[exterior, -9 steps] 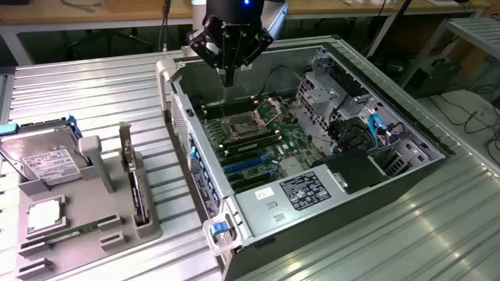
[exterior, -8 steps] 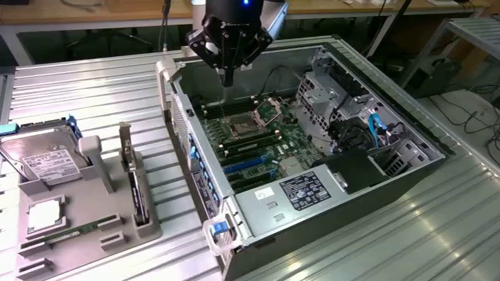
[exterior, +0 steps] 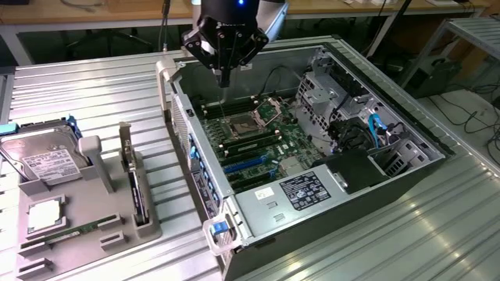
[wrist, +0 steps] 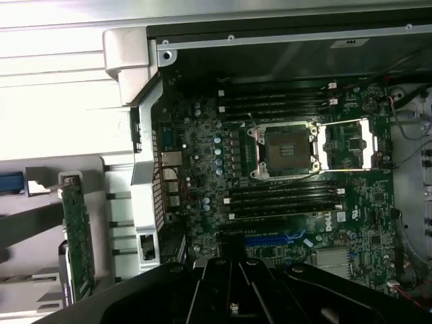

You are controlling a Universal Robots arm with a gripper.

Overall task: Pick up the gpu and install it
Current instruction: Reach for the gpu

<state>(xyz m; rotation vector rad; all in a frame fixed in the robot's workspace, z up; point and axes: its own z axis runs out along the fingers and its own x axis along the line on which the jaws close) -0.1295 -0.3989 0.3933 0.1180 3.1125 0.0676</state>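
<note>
The gpu (exterior: pixel 136 190) stands on edge in a slot of the grey holder (exterior: pixel 117 234) at the exterior view's left, its silver bracket (exterior: pixel 125 140) pointing up. The wrist view shows the green board face of the gpu (wrist: pixel 77 236). My gripper (exterior: pixel 224 79) hangs over the far corner of the open computer case (exterior: pixel 312 199), above the motherboard (exterior: pixel 250 137) and well apart from the gpu. Its fingers are shut with nothing between them. In the wrist view the fingertips show beside the blue expansion slot (wrist: pixel 270 238).
The holder also carries a hard drive (exterior: pixel 43 158), a processor chip (exterior: pixel 45 213) and a RAM stick (exterior: pixel 70 231). Inside the case are the open CPU socket (wrist: pixel 283 152), drive cages (exterior: pixel 336 88) and cables (exterior: pixel 373 126). A ribbed metal table (exterior: pixel 93 93) surrounds everything.
</note>
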